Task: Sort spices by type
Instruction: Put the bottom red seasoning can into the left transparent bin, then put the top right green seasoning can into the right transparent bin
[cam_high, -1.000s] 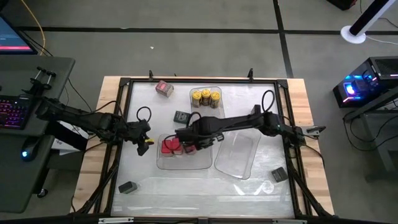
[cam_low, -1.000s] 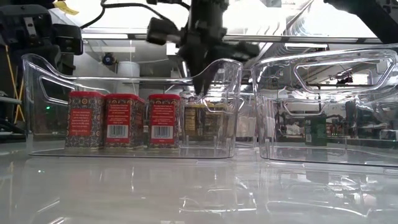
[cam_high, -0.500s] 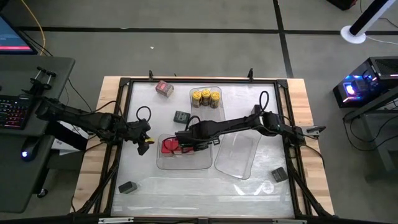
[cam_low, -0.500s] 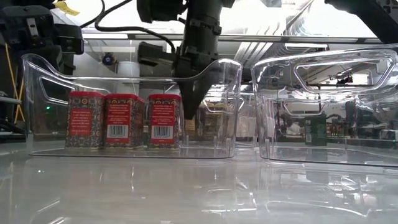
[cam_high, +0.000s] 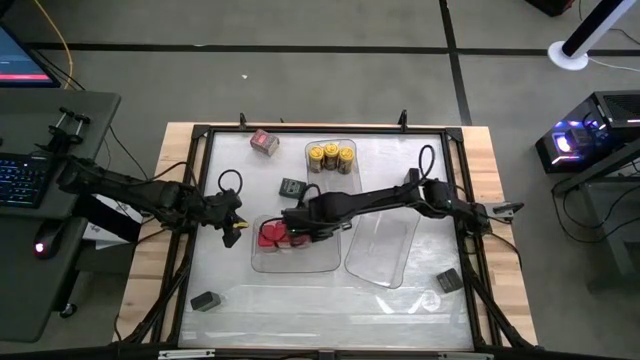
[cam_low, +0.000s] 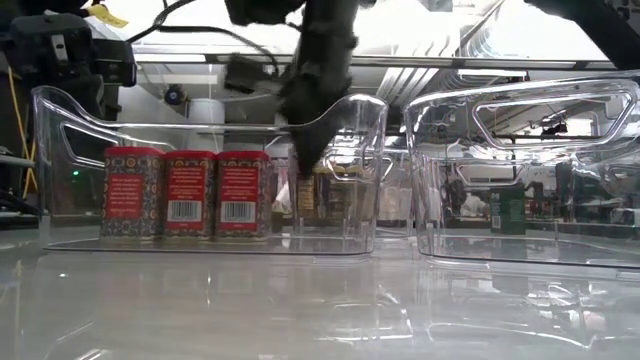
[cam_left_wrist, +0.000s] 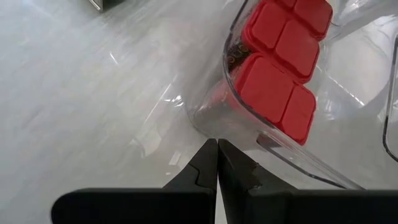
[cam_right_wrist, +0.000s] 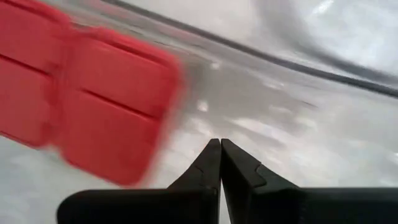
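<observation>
Three red spice tins (cam_low: 177, 193), barcoded labels unreadable, closed right gripper (cam_low: 305, 178) beside

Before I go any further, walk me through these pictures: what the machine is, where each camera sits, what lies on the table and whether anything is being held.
This is a robot with two dark arms, each ending in a two-finger gripper. One picture looks straight down on the table, one looks level across it, and two come from cameras on the arms' wrists.

On the table a clear tray holds three red spice tins. A second clear tray looks empty, and a third tray holds three yellow-lidded jars. One more red tin and several dark grey containers, such as this one, lie loose.

The right gripper is shut, empty, and reaches down into the tray beside the red tins. The left gripper, also shut and empty, waits just outside that tray's corner.
</observation>
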